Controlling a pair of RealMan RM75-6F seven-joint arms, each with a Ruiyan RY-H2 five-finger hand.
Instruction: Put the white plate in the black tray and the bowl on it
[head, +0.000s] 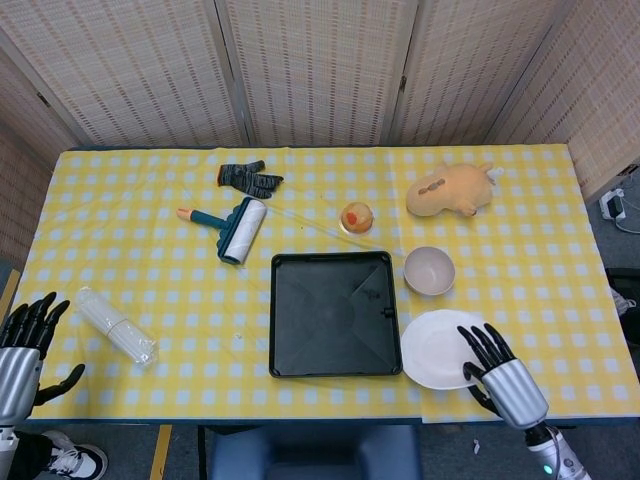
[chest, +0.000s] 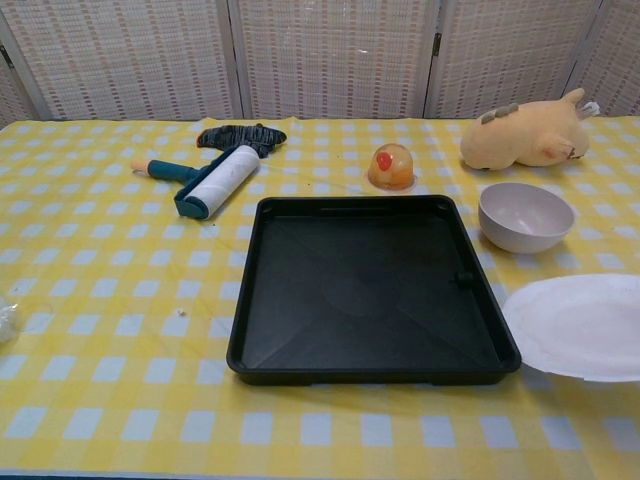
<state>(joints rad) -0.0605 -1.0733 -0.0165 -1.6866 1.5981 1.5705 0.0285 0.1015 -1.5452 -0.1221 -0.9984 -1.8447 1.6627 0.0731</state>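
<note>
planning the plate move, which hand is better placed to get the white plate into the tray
The right hand. Its fingers lie over the near right edge of the white plate, which sits just right of the black tray. The left hand hangs off the table's far left edge, well away from both.

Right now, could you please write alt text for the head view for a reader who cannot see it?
The right hand grips the near edge of a white plate beside an empty black tray on a yellow checked table. A bowl sits behind the plate; the left hand waits open.
</note>
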